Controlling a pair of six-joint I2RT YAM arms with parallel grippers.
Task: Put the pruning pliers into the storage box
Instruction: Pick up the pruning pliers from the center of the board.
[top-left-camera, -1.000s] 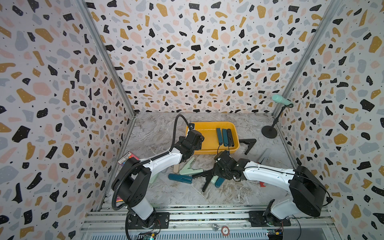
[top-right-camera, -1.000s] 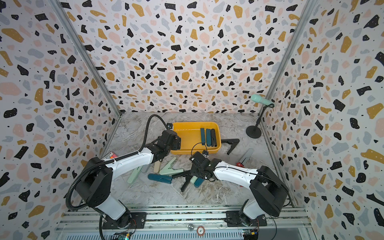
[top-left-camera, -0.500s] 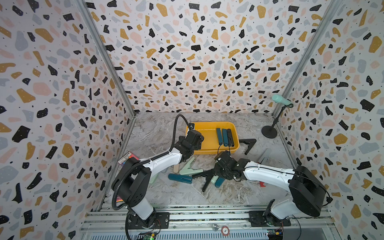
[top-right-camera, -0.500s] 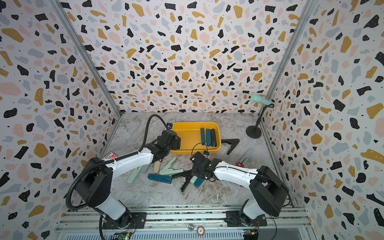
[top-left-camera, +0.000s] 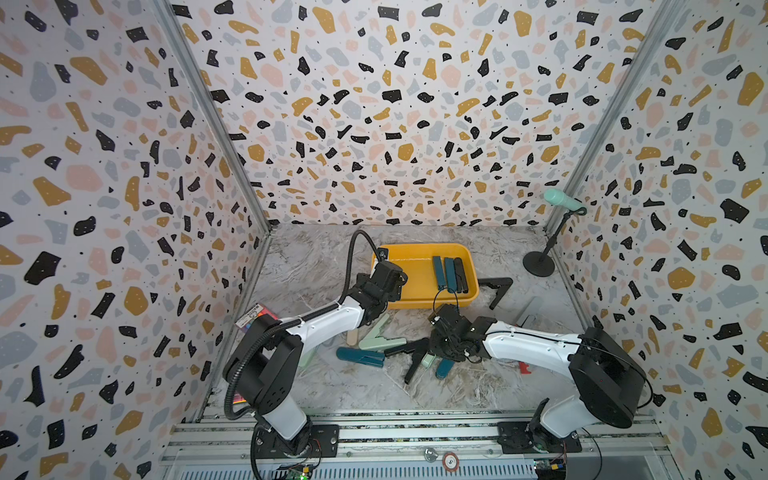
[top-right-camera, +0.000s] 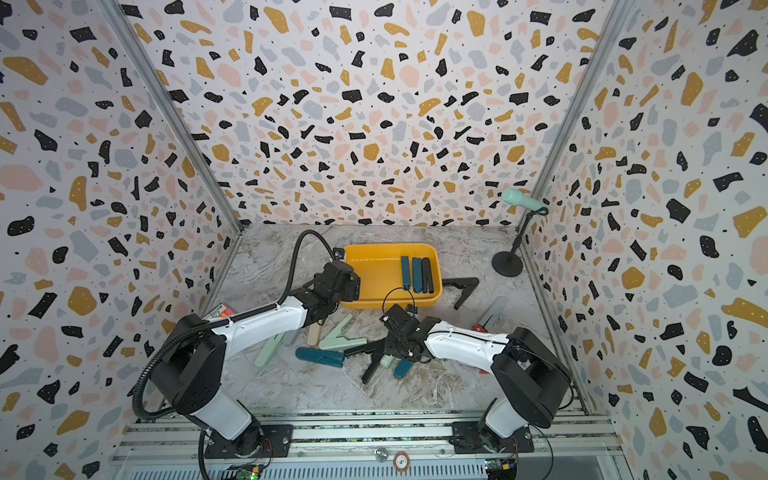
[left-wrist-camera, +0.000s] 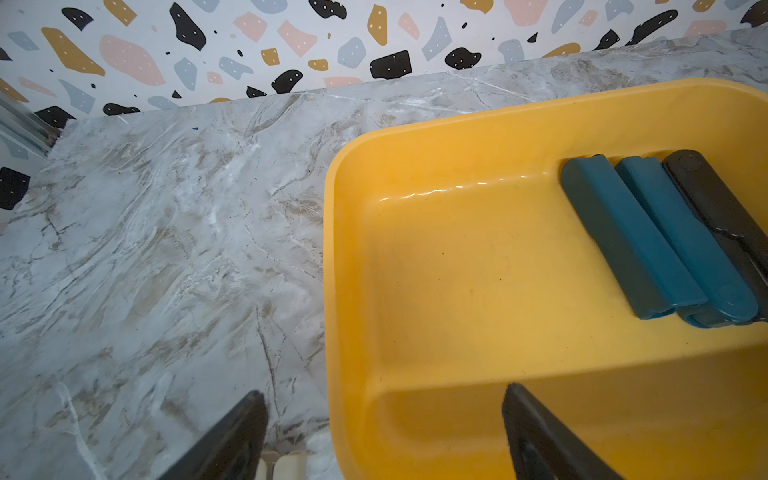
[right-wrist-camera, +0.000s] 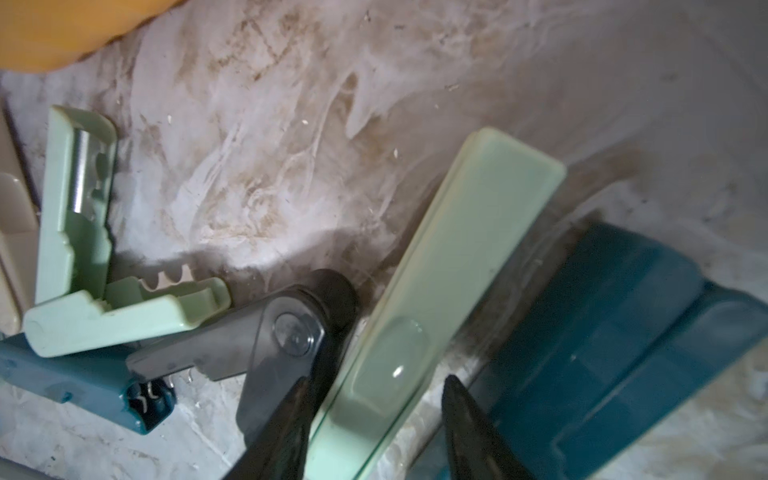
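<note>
The yellow storage box (top-left-camera: 419, 248) (left-wrist-camera: 332, 249) stands at the back middle and holds two teal and one black pruning pliers (top-left-camera: 446, 272) (left-wrist-camera: 648, 245) side by side. My left gripper (left-wrist-camera: 384, 395) hangs open and empty over the box's near left corner. More pruning pliers lie in front of the box: an open mint pair (top-left-camera: 380, 338), a teal pair (top-left-camera: 359, 357), an open black pair (right-wrist-camera: 286, 336) and a folded mint pair (right-wrist-camera: 457, 257). My right gripper (right-wrist-camera: 378, 380) is low over the folded mint pair, which lies between its fingers. A gap shows on one side.
Another teal pair (right-wrist-camera: 615, 345) lies right beside the right gripper. An open black pair (top-left-camera: 496, 289) and a grey pair (top-left-camera: 530, 311) lie right of the box. A mint microphone on its black stand (top-left-camera: 539, 264) fills the back right corner. A rainbow packet (top-left-camera: 255, 316) lies by the left wall.
The right gripper's jaws have narrowed around the folded mint pair. The left arm has stayed where it was.
</note>
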